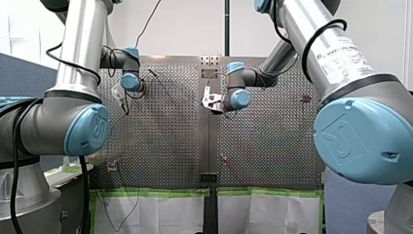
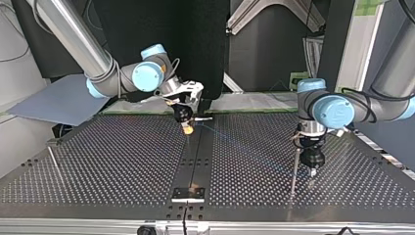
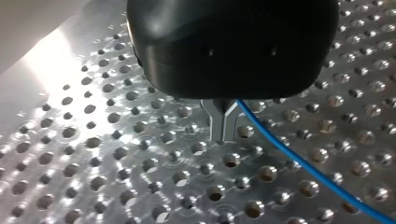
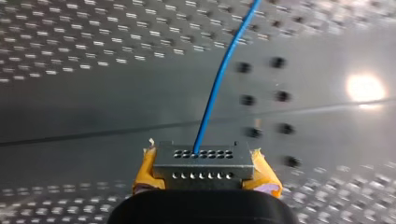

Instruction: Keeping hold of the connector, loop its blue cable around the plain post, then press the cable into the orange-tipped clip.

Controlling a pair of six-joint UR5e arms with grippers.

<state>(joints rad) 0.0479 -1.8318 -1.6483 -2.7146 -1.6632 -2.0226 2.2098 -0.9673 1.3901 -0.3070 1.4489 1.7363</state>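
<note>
Perforated metal table [image 1: 160, 146] fills the middle of the front view. My left gripper [image 1: 118, 92] sits at the upper left and my right gripper [image 1: 212, 102] near the centre seam. Their fingers are too small to read there.

Top view: my right gripper is left of centre at the table's far edge. A thin blue cable [image 2: 230, 138] runs faintly from it down to the right, toward my left gripper, which hangs low over the table. Just left of that gripper stands a thin upright rod of bare metal, judged to be the plain post [image 2: 295, 169]. The orange-tipped clip cannot be identified.

Left wrist view: the metal fingers [image 3: 219, 123] are drawn together at the tips. The blue cable comes out of the fork at their root and trails to the lower right, so it is judged captured.

Right wrist view: yellow pads [image 4: 147, 170] are clamped on a grey metal connector [image 4: 203, 161] with rows of small holes. The cable leaves its face toward the upper right.

Risks:
- The looping is judged not yet done.
- A hard pull by my left gripper could drag the connector out of the pads.
- The left gripper could strike the post, being so close to it.
- Slack could let the cable ride over the post's top.
</note>
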